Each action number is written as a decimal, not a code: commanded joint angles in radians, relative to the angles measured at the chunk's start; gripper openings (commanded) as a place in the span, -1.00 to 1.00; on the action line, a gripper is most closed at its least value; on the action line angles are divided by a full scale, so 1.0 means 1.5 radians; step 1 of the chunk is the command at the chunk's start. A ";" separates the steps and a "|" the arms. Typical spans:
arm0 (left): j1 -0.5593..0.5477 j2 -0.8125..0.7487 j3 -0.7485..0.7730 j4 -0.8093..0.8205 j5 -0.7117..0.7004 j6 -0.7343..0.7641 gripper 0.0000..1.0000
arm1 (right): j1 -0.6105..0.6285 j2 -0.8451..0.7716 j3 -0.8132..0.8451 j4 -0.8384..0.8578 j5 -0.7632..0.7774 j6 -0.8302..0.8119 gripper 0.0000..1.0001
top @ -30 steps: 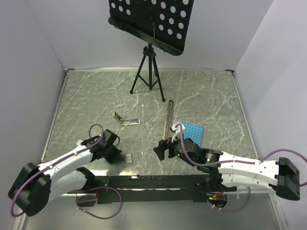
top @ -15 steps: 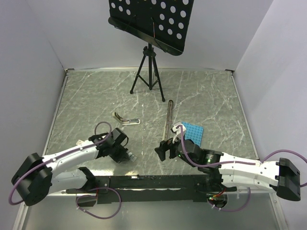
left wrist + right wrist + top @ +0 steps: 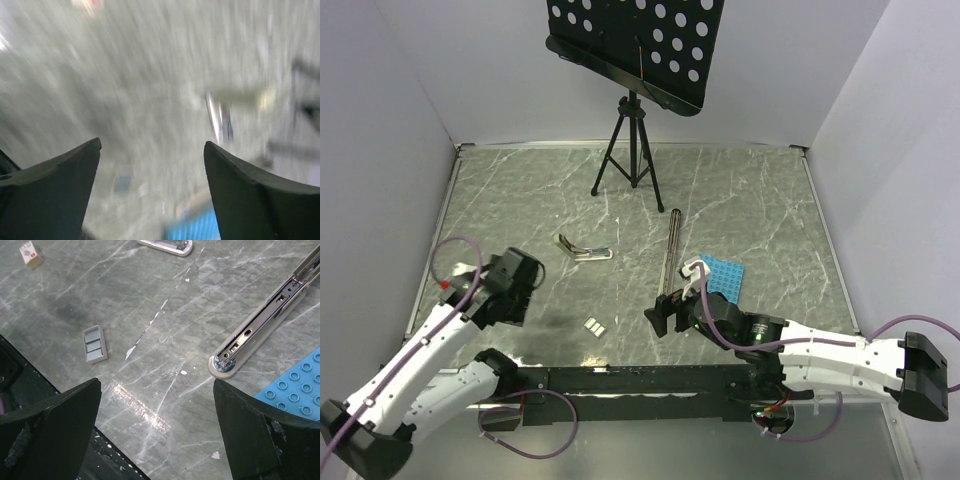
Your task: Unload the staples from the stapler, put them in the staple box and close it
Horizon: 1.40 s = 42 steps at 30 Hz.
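The stapler [image 3: 582,250] lies as a slim silvery V on the marble table, left of centre; its end shows at the top of the right wrist view [image 3: 167,245]. The staples [image 3: 593,326], small grey blocks side by side, rest on the table near the front edge, also in the right wrist view [image 3: 94,343]. My left gripper [image 3: 512,290] is lifted to the left of them, open and holding nothing [image 3: 152,150]; its view is smeared by motion. My right gripper [image 3: 660,312] hovers open to the right of the staples, nothing between its fingers [image 3: 157,385].
A long dark and chrome bar [image 3: 672,250] lies beside a blue studded plate [image 3: 720,275], just beyond my right gripper. A black music stand on a tripod [image 3: 632,150] stands at the back. A small white cube [image 3: 30,252] sits far left.
My left gripper, shut down by the staples earlier, has opened and swung up and away to the left. The staples stay on the table. The right arm has barely moved.
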 commanded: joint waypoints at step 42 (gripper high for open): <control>0.683 0.326 -0.116 0.334 0.181 0.390 -0.98 | 0.004 -0.008 -0.047 0.073 0.013 -0.021 1.00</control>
